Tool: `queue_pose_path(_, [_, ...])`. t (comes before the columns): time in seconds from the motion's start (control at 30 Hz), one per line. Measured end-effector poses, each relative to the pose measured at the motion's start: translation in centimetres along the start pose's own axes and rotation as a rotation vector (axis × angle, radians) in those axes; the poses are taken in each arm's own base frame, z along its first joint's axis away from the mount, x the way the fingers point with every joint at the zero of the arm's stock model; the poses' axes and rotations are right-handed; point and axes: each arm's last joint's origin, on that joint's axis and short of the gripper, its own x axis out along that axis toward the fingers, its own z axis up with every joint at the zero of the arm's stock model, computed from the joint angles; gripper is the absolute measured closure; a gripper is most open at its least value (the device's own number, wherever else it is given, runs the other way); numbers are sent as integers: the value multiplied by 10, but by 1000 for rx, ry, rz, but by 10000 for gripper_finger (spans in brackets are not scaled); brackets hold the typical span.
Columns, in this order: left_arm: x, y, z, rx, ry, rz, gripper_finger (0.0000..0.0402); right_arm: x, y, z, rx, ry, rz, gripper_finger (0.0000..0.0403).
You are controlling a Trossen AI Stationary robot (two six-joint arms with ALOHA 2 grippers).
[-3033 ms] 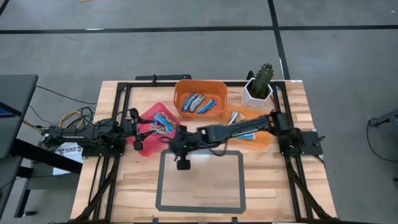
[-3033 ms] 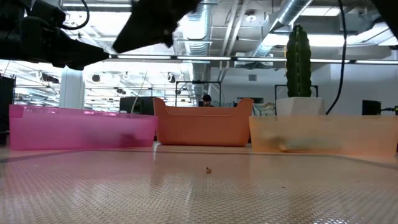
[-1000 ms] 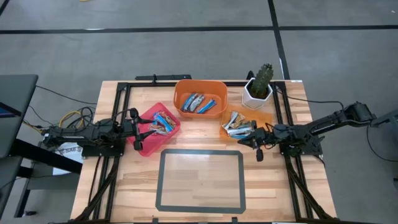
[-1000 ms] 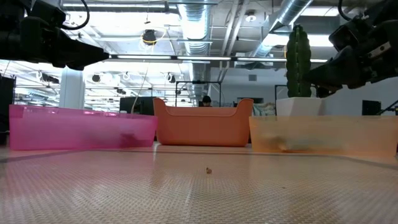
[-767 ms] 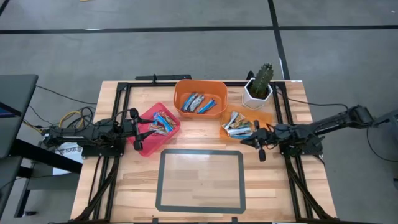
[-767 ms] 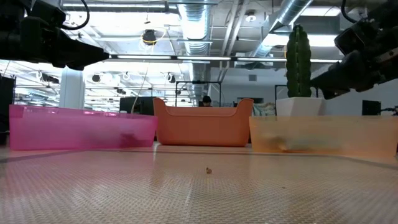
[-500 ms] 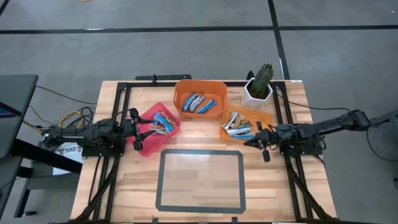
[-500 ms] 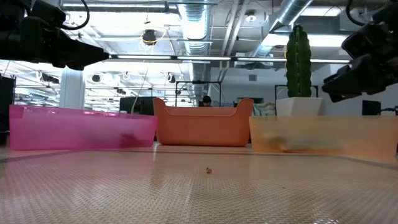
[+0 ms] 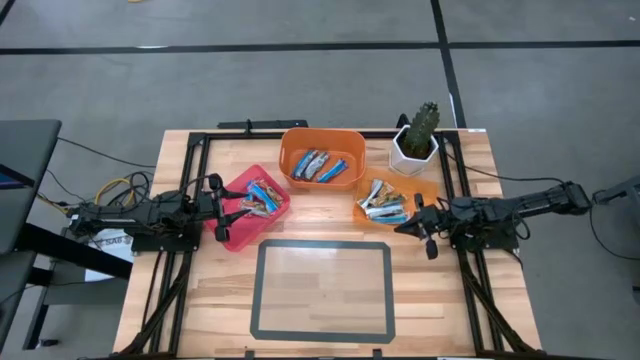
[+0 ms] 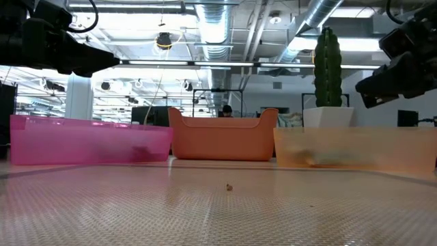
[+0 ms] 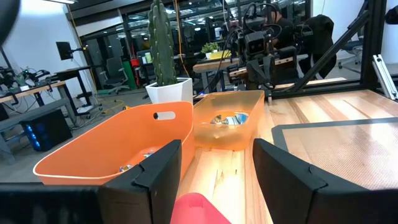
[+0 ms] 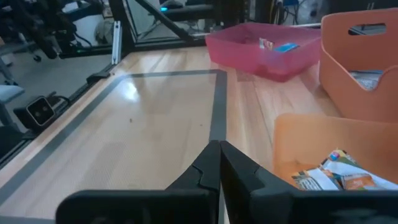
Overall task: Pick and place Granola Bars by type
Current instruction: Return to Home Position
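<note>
The Granola Bars (image 9: 320, 166) are lying sorted in three bins along the bench (image 9: 220, 300): pink bin (image 9: 240, 238), orange bin (image 9: 290, 150) and pale orange bin (image 12: 305, 134). The left claw (image 11: 216, 152) is hovering at the pink bin's edge, partly open and gripping nothing. The right claw (image 12: 219, 149) is hanging just beside the pale orange bin, pinched together, empty.

The left arm (image 9: 150, 215) lies folded low, off the far left corner of the grey-bordered mat (image 9: 322, 246). The left gripper (image 9: 238, 208) points inward, its fingers (image 11: 165, 168) spread apart. The right arm (image 9: 520, 203) stretches flat off the mat's far right corner. The right gripper (image 9: 404, 228) has its fingers (image 12: 208, 163) pressed together.
</note>
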Motion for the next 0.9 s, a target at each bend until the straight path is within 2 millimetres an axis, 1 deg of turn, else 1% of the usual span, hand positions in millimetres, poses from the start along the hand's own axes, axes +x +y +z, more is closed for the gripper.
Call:
queue_pose_path(0.4, [0, 0, 0, 0, 0, 0, 209, 0, -4, 0, 9, 0, -34, 403])
queue_pose_path(0.9, [0, 0, 0, 0, 0, 0, 209, 0, -4, 0, 9, 0, -33, 403])
